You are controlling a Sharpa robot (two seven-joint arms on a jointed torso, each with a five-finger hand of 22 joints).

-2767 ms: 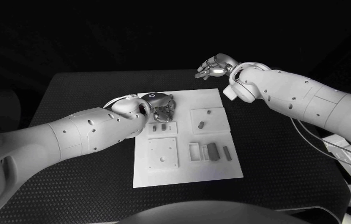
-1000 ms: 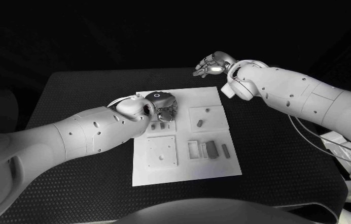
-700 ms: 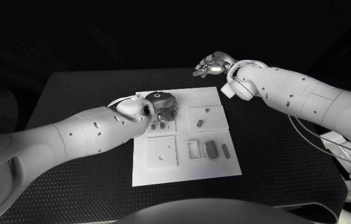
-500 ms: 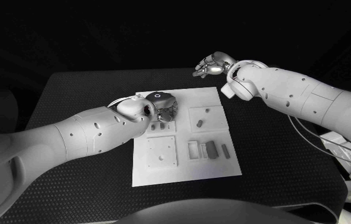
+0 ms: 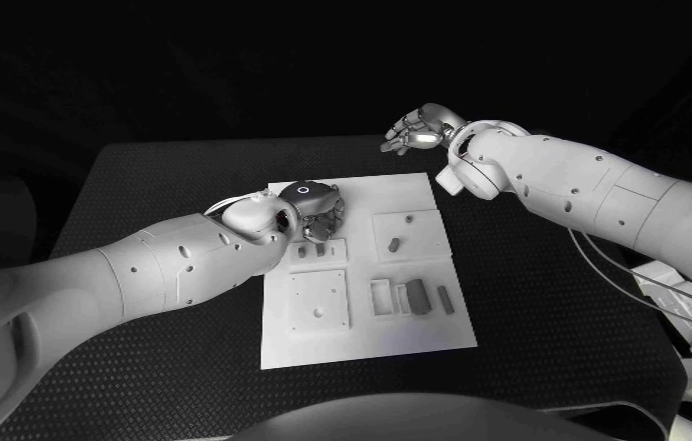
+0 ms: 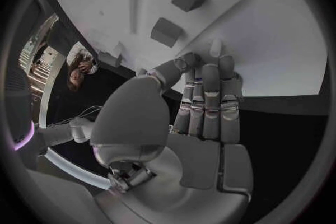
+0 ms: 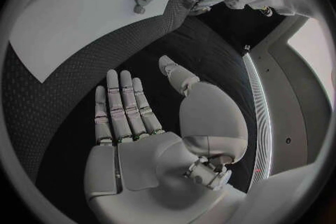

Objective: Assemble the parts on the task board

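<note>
Left hand [image 5: 307, 204] over far-left corner of task board [image 5: 433, 326]; fingers [image 6: 210, 92] curled, side by side, holding nothing. Nearest parts [image 6: 168, 32] just beyond fingertips. Right hand [image 5: 421, 129] open, off board, well apart.

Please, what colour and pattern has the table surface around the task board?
The table is black with a fine dotted texture, best seen in the head view.
</note>
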